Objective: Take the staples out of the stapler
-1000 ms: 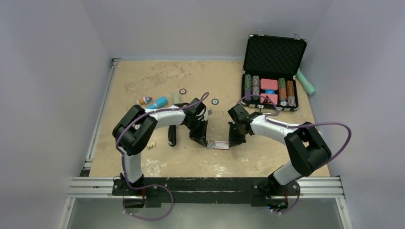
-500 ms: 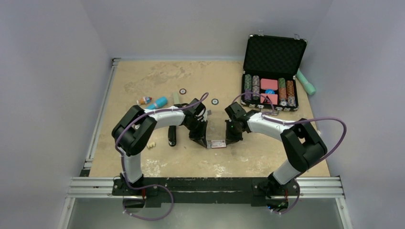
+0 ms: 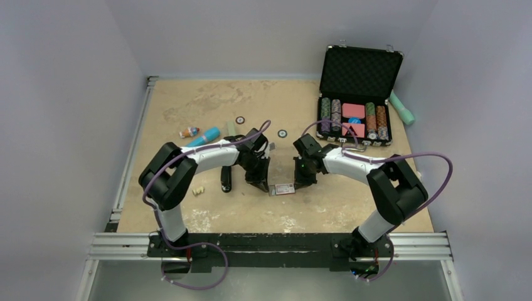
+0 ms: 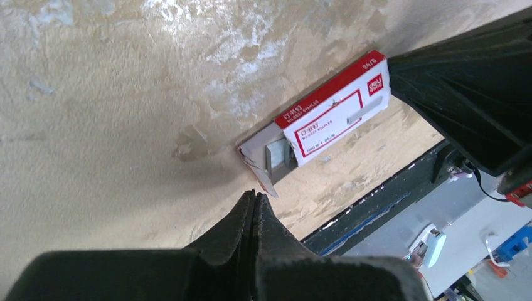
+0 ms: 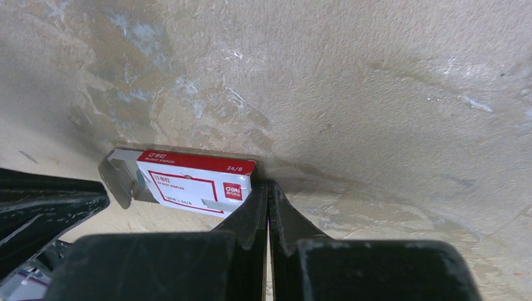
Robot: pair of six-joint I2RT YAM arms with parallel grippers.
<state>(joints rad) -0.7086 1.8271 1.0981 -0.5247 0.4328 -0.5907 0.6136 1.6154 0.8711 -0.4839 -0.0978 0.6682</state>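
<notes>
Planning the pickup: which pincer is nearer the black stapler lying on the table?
Left. The left pincer is beside the stapler, at the open end of the staple box. The right pincer is farther off, at the box's other end.

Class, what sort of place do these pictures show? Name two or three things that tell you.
Likely a robotics test cell: left arm and right arm bolted to a rail at the edge of a worn table, plain walls around it, and props like a staple box and chip case.
</notes>
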